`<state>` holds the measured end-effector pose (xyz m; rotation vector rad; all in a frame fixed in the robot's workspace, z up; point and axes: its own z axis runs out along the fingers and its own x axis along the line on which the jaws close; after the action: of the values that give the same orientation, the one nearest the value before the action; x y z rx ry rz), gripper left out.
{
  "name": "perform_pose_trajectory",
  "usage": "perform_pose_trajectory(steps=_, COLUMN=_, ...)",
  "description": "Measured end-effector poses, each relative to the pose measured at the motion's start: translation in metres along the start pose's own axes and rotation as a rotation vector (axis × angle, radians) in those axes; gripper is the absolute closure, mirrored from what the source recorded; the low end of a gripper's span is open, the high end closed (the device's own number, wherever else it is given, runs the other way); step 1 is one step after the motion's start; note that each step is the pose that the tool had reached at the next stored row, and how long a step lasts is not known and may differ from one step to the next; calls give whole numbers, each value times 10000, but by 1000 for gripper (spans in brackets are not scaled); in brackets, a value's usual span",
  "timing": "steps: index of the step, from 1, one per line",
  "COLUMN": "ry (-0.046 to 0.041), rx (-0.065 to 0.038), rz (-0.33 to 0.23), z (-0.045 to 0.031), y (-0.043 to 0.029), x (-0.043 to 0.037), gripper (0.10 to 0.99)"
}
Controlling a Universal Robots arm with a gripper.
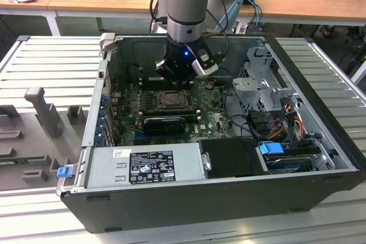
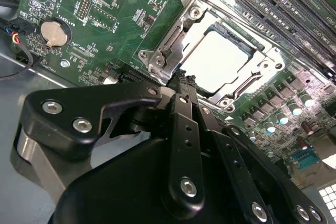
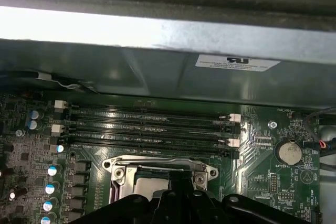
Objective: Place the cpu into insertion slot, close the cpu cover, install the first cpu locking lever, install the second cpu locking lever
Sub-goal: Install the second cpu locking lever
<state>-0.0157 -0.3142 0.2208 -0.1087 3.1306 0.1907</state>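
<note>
The cpu [image 2: 220, 59] lies flat in the insertion slot [image 1: 170, 100], its pale top showing through the cut-out. The silver cpu cover [image 2: 176, 32] is folded down over it, framing it on all sides. In the first wrist view the cpu [image 3: 148, 185] and the cover [image 3: 157, 162] peek out just beyond the black fingers. My gripper [image 2: 181, 81] is shut with nothing in it, its tip right at the cover's edge by a thin metal lever [image 2: 164, 59]. From outside, the gripper [image 1: 176, 77] hangs just above the slot, inside the open computer case.
Long memory slots [image 3: 152, 124] run beside the socket, with a coin battery [image 3: 287, 152] on the green board. A black graphics card [image 1: 164, 123], the grey power supply [image 1: 143, 167], a drive cage [image 1: 266, 84] and loose cables [image 1: 286, 121] crowd the case.
</note>
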Motion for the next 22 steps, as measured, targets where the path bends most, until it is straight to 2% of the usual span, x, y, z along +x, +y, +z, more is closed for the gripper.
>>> perform_pose_trajectory(steps=8, ry=2, rx=2, rz=-1, z=-51, y=-2, x=0, gripper=980)
perform_pose_trajectory(steps=15, ry=2, rx=2, rz=-2, z=-55, y=-25, x=1, gripper=980)
perform_pose_trajectory(steps=22, ry=2, rx=1, rz=-1, z=-64, y=-108, x=5, gripper=980)
